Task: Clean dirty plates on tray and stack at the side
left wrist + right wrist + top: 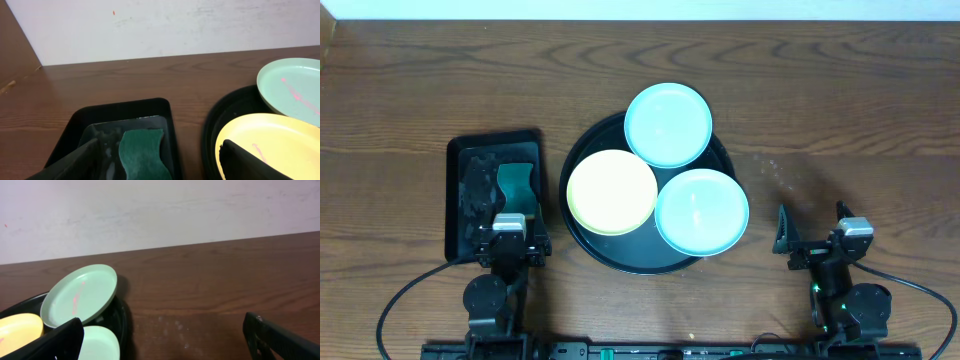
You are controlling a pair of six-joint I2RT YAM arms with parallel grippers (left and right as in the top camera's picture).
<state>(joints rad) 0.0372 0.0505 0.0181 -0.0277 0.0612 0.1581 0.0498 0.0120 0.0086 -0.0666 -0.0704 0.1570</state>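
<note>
The round black tray sits mid-table and holds three plates. A turquoise plate leans on its far rim, a second turquoise plate lies at its right, and a yellow plate at its left. Pink smears show on the far turquoise plate and the yellow plate. My left gripper is open and empty over the near end of the small tray. My right gripper is open and empty right of the round tray.
A small rectangular black tray at the left holds a green sponge and some wet residue. A pale wall stands behind the table.
</note>
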